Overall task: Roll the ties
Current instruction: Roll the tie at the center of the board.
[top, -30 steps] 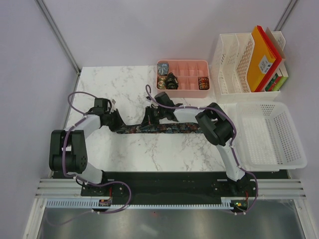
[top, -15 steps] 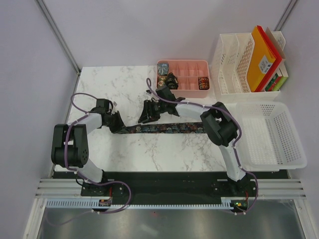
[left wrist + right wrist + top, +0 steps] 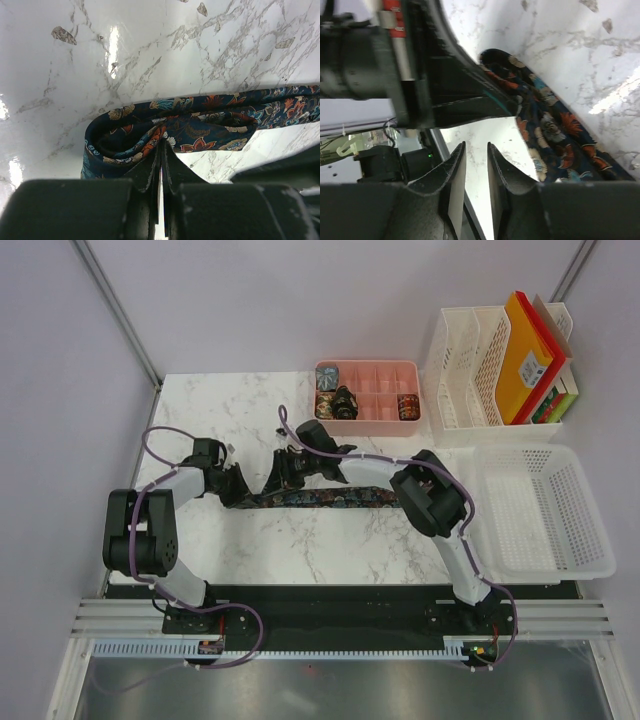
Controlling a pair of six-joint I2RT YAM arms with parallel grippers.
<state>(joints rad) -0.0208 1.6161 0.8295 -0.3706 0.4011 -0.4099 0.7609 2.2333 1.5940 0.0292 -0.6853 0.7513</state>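
Moved: right gripper (image 3: 285, 468) has been shifted leftward since the earlier frame. It's now parked off the near-left corner of the pink tray (image 3: 380, 426), close to the left gripper (image 3: 232, 490).
Tie: floral tie (image 3: 330, 499) is laid out flat on the marble table (image 3: 220, 410), on the near side of the pink tray and well apart from it. Its left end is doubled over into a first loop.
Left gripper: pinched tight on that doubled end, further left of the tray than the right one.
Right gripper: fingers held a sliver apart, nothing caught between them.
Already rolled: four coils (image 3: 345, 400) are tucked in the tray's compartments.
Risk 1: the loop looks pretty loose. If it's turned while the long strip isn't kept taut, a floppy, lopsided coil could be made, or the end could get dragged out of the pinch.
Risk 2: both grippers are crowded together, so fingers could easily be knocked.
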